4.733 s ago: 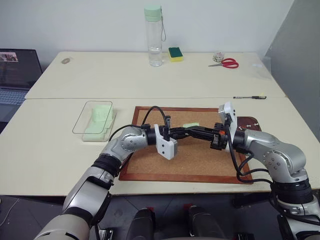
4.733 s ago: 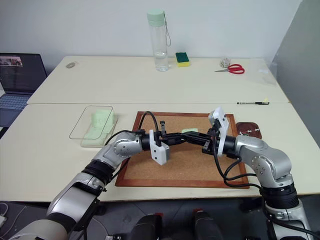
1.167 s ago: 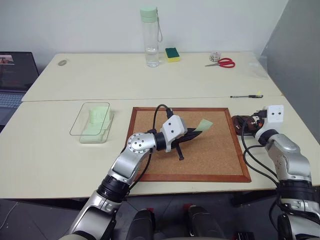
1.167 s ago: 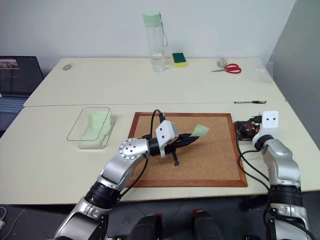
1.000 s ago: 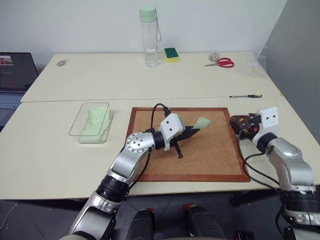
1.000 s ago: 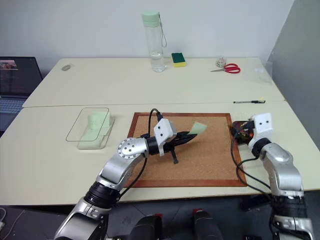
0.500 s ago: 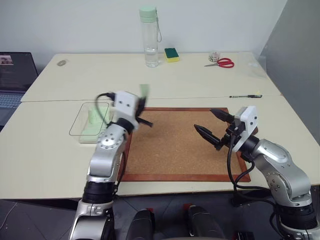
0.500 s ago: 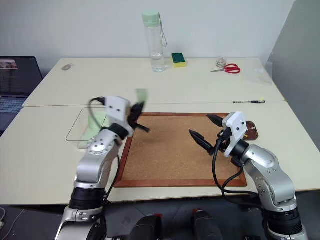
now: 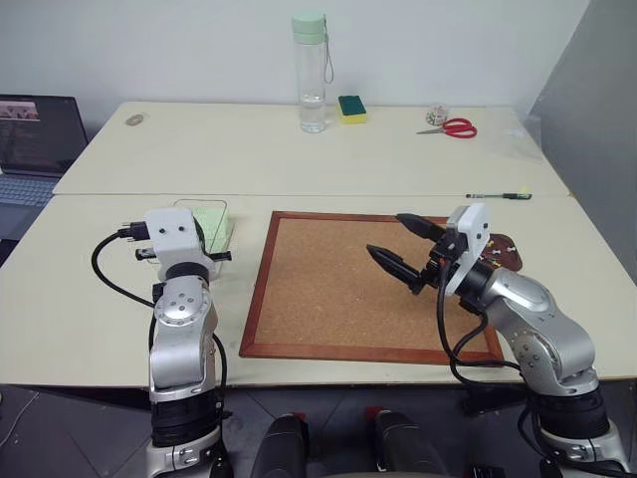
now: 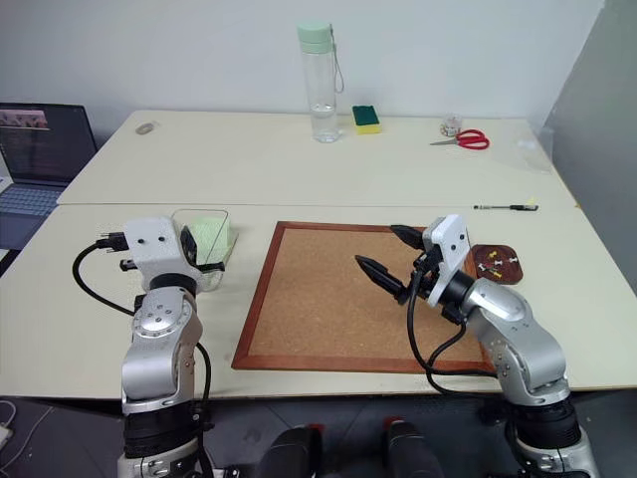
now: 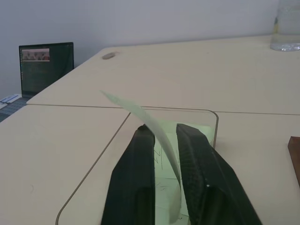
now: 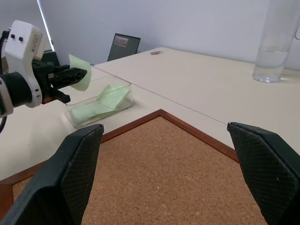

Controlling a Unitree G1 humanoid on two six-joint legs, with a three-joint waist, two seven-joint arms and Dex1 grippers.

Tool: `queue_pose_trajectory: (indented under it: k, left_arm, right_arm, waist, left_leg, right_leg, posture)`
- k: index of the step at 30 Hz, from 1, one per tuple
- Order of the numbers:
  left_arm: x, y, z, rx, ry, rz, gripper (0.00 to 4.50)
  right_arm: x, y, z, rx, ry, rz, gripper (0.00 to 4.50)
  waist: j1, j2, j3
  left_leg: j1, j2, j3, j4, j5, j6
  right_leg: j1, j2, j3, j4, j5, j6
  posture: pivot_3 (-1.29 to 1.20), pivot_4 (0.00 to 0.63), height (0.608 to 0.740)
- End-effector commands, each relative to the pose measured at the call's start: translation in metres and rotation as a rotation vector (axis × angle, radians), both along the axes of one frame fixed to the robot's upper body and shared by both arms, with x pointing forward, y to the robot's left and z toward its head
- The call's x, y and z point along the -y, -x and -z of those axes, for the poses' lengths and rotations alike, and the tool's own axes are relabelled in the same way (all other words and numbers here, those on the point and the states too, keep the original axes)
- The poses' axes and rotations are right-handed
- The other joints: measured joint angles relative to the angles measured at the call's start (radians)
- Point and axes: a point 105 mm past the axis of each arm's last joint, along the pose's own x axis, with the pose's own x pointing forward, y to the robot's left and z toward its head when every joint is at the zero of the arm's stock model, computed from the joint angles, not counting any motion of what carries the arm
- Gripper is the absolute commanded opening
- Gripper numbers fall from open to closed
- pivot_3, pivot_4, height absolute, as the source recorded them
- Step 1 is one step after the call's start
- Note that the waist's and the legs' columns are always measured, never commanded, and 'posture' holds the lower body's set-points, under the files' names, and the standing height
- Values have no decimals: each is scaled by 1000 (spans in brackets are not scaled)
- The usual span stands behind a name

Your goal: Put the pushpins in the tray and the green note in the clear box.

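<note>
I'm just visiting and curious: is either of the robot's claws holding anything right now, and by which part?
The left gripper has the small pale green paper note by its lower edge between the fingers, over the clear plastic box. The right gripper holds nothing.

I'm looking at an office or meeting room. Two pale cream tables are pushed together into one wide tabletop [image 9: 299, 149] against a plain white wall [image 9: 199, 50]. An open laptop [image 9: 38, 134] sits at the far left edge. Desk supplies lie about: red-handled scissors [image 9: 450, 126], a black pen [image 9: 498, 196], a wood-framed corkboard [image 9: 348, 289] and a clear water bottle [image 9: 311, 72] with a pale green cap. A grey partition [image 9: 597, 119] closes off the right side.
</note>
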Motion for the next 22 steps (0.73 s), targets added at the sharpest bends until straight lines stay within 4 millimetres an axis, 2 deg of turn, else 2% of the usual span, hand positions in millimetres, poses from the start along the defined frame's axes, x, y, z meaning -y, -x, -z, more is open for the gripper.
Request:
queue_pose_trajectory:
  k: [1, 9, 11, 13, 15, 17, 22]
  left_arm:
    - [-2, 4, -18, 68, -15, -15, 1822]
    - [2, 0, -20, 74, -24, 19, 3609]
    - [16, -5, -21, 75, -25, 101, 4046]
    - [40, -9, -16, 51, -20, 234, 4412]
    - [67, -8, -10, 41, 11, 382, 4412]
    - [83, -4, -6, 40, 13, 464, 4412]
    - [104, 5, 13, 2, 76, 544, 4412]
  right_arm:
    - [-3, 3, -12, 54, -17, -26, 4500]
    - [0, 3, -12, 51, -21, 2, 4500]
    - [4, 1, -10, 47, -19, 36, 4500]
    - [10, -3, -5, 36, -5, 108, 4500]
    - [17, -9, 5, 8, 12, 210, 4500]
    - [23, -14, 18, -26, 45, 307, 4500]
    - [44, -21, 37, -82, 52, 559, 4500]
  waist:
    - [0, 0, 0]
    - [0, 0, 0]
    - [0, 0, 0]
    - [0, 0, 0]
    - [2, 0, 0]
    - [2, 0, 0]
    - [-4, 0, 0]
  left_leg:
    - [0, 0, 0, 0, 0, 0]
    - [0, 0, 0, 0, 0, 0]
    - [0, 0, 0, 0, 0, 0]
    - [0, 0, 0, 0, 0, 0]
    - [0, 0, 0, 0, 0, 0]
    - [-1, 0, 0, 0, 0, 0]
    - [0, 0, 1, -1, 0, 0]
  right_leg:
    - [0, 0, 0, 0, 0, 0]
    - [0, 0, 0, 0, 0, 0]
    - [0, 0, 0, 0, 0, 0]
    - [0, 0, 0, 0, 0, 0]
    - [0, 0, 0, 0, 0, 0]
    - [0, 0, 0, 0, 0, 0]
    - [-1, 0, 2, 0, 0, 0]
  posture:
    - [0, 150, 740]
    - [0, 150, 740]
    - [0, 150, 740]
    - [0, 150, 740]
    - [0, 150, 740]
    - [0, 150, 740]
    - [0, 150, 740]
